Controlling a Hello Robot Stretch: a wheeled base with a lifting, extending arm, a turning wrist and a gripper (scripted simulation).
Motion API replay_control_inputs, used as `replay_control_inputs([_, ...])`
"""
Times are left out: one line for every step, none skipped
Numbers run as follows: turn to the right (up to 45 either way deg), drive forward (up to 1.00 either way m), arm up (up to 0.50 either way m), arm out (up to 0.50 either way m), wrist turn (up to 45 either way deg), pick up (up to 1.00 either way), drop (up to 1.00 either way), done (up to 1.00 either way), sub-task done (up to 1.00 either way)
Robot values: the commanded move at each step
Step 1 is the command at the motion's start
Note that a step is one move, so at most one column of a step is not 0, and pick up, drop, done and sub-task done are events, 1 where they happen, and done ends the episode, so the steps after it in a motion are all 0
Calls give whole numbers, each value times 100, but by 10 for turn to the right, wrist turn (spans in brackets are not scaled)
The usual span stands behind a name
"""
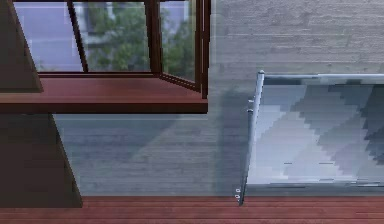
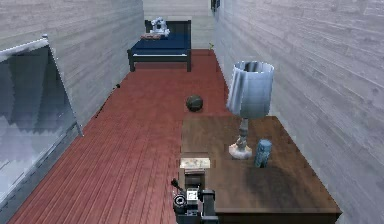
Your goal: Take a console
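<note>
Gripper (image 2: 185, 200) at table (image 2: 290, 186) edge, lamp (image 2: 249, 92) beyond (grasp impossible to tell)

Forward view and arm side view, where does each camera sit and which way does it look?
Forward view: sits on the robot, faces ahead and slightly down at a window, a grey wall and a glass panel.
Arm side view: sits on the robot's body, faces out sideways along a room with a table, lamp, ball and bed; the dark arm rises from the bottom edge.
Shared: the glass panel, at the forward view's right and the arm side view's left.
</note>
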Motion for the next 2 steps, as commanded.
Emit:
replay_control_inputs([0,0,0,0,0,100,0,0,0])
replay_control_inputs([0,0,10,0,0,0,0,0,0])
